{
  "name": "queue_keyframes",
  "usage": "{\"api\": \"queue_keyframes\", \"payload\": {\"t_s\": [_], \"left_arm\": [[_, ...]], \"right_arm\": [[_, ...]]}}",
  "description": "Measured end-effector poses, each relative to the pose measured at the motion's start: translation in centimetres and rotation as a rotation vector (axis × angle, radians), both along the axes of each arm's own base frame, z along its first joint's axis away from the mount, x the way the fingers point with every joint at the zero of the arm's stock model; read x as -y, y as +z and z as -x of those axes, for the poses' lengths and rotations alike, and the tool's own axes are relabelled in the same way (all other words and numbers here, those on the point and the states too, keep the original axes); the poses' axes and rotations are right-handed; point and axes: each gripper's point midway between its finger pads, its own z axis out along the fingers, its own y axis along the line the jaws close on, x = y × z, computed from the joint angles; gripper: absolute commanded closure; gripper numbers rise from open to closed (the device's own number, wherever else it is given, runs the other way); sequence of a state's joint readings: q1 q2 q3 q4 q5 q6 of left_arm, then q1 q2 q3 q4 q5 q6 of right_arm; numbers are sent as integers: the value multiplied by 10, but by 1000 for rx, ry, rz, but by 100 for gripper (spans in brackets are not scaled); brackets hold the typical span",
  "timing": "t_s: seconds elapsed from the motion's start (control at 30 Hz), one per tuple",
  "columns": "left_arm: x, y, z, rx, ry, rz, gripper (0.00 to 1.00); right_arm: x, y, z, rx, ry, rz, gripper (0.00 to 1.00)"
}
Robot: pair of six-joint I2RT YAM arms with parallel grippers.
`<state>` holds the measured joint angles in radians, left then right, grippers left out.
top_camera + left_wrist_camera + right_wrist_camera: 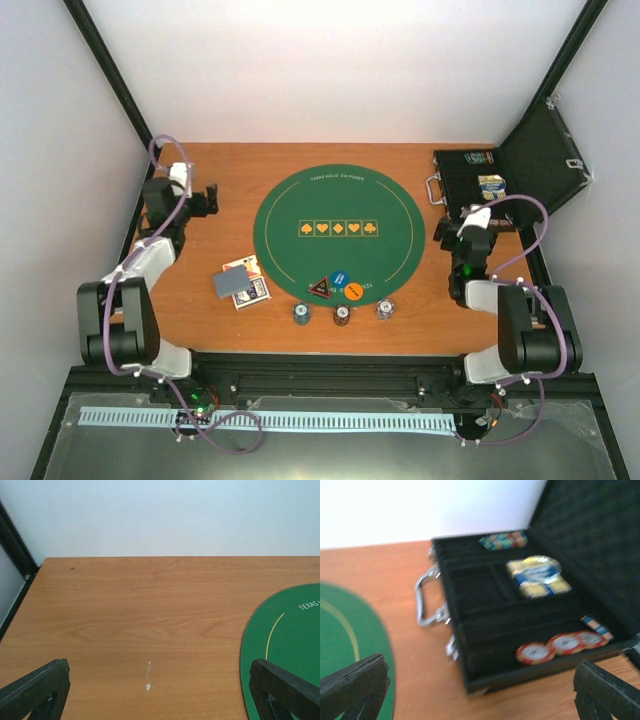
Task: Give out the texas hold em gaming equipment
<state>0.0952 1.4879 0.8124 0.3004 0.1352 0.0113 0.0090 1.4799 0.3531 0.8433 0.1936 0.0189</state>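
Three chip stacks (342,316) stand near the mat (290,200), cards (240,283) leftward; the blurred case (475,585) apparently holds more chips (555,644). Both the left gripper (160,690) and right gripper (480,690) gape empty.

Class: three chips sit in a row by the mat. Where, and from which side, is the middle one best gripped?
Probably from above, fingers on its left and right rim: the middle chip lies flat, with gaps to the left chip and right chip.

You see the whole table (220,190) from above. Both wrist cameras sit low, facing the far wall, and share the green mat (287,630) edge.
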Motion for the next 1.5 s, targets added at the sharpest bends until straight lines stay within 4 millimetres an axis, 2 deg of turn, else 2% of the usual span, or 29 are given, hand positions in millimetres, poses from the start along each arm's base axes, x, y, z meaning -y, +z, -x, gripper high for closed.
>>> {"api": "queue_keyframes", "payload": {"t_s": [0.07,0.2,0.27,0.37,0.43,0.47,0.5,0.53,0.6,0.63,0.67,0.7,0.77,0.8,0.9,1.0,1.07,1.17,1.4,1.5], "left_arm": [[-11,14,9,-23,-11,21,0],[-17,32,24,-118,-60,65,0],[-8,47,29,-163,-119,88,0],[4,66,41,-205,-183,114,0],[11,75,56,-230,-210,125,0],[13,76,64,-241,-217,128,0],[15,77,71,-254,-221,132,0],[18,78,79,-269,-226,135,0],[21,76,91,-304,-233,138,0],[22,74,96,-325,-236,140,0],[23,71,100,-345,-238,144,0],[23,69,103,-361,-239,145,0],[24,62,109,-398,-241,151,0],[24,60,112,-413,-242,154,0],[26,55,118,-447,-244,163,0],[27,52,123,-471,-245,171,0],[27,51,125,-482,-245,174,0],[28,49,128,-497,-247,177,0],[31,46,135,-520,-260,187,0],[32,49,135,-516,-266,188,0]], "right_arm": [[15,20,-7,12,-81,-21,0],[29,84,-16,99,-159,-60,0],[33,114,-24,112,-190,-104,0],[47,156,-41,97,-275,-261,0],[54,170,-43,103,-266,-351,0],[54,170,-41,94,-244,-390,0],[52,166,-38,74,-230,-411,0],[41,159,-37,34,-199,-424,0],[-1,148,-37,-55,-95,-417,0],[-34,144,-37,-103,-15,-404,0],[-77,141,-35,-155,93,-379,0],[-110,139,-30,-189,176,-362,0],[-176,133,-11,-253,342,-316,0],[-203,128,1,-283,410,-290,0],[-265,104,39,-382,563,-204,6],[-308,69,72,-487,663,-111,19],[-325,43,89,-557,700,-58,24],[-338,12,107,-641,726,1,31],[-347,-25,122,-732,738,56,49],[-344,-40,126,-768,734,69,49]]}}
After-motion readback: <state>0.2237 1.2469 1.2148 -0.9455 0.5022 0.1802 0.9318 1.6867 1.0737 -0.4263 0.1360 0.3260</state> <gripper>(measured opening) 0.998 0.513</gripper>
